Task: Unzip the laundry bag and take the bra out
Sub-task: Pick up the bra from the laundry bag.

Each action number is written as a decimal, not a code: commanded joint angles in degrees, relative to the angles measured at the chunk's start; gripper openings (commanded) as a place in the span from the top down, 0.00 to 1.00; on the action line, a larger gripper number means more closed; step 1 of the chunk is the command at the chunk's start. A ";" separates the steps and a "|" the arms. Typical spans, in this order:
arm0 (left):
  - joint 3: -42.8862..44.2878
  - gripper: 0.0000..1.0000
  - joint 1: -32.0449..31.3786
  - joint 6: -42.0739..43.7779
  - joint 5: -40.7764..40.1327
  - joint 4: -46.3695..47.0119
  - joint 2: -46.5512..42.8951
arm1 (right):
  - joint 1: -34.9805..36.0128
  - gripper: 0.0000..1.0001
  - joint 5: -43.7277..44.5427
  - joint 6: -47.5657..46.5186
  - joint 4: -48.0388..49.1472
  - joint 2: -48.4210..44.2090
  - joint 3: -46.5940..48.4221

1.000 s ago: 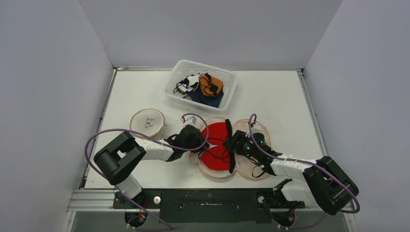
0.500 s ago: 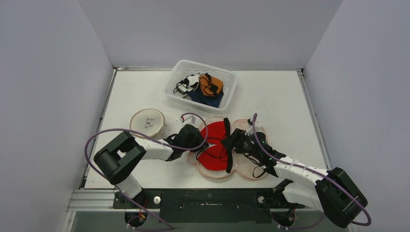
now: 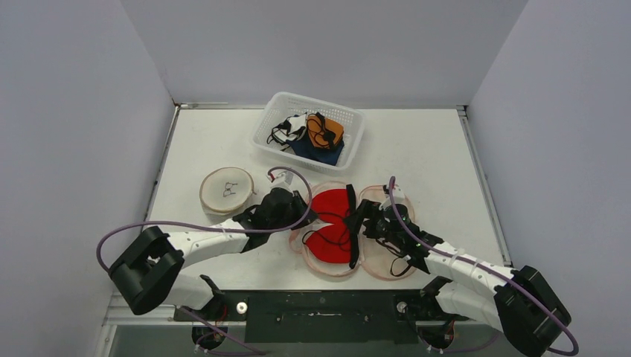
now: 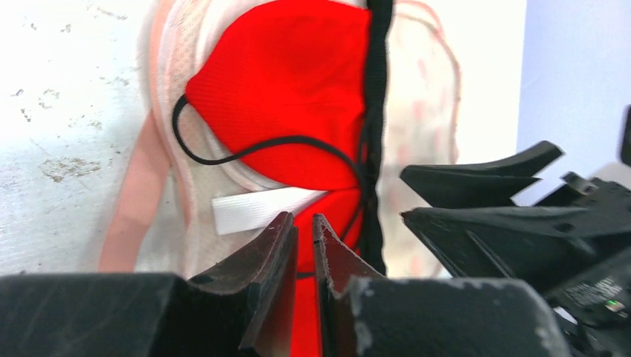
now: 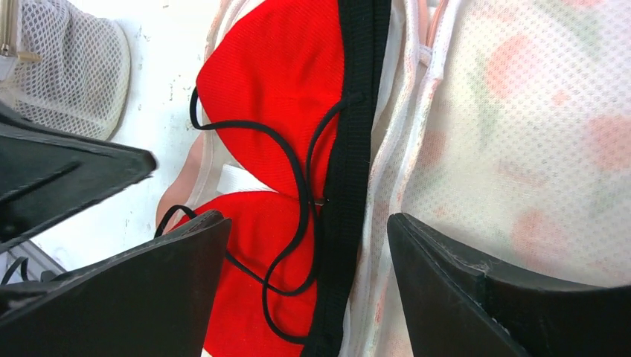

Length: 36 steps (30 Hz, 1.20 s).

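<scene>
Here the red bra (image 3: 331, 207) lies in the unzipped mesh laundry bag (image 3: 387, 262) on the surface (image 3: 431, 149). The right end effector (image 5: 306, 218) gapes wide over it, holding nothing. The left end effector (image 4: 303, 219) is nearly closed, its grip unclear.

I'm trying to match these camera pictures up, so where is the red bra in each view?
Top external: red bra just below the picture's centre.
Left wrist: red bra in the upper middle.
Right wrist: red bra upper left of centre.
Shared landmark: the black band along its edge.
</scene>
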 commanded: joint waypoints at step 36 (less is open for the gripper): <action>1.73 0.97 -0.14 -2.26 5.08 12.92 17.01 | -0.06 0.23 -4.23 3.11 8.56 8.68 4.39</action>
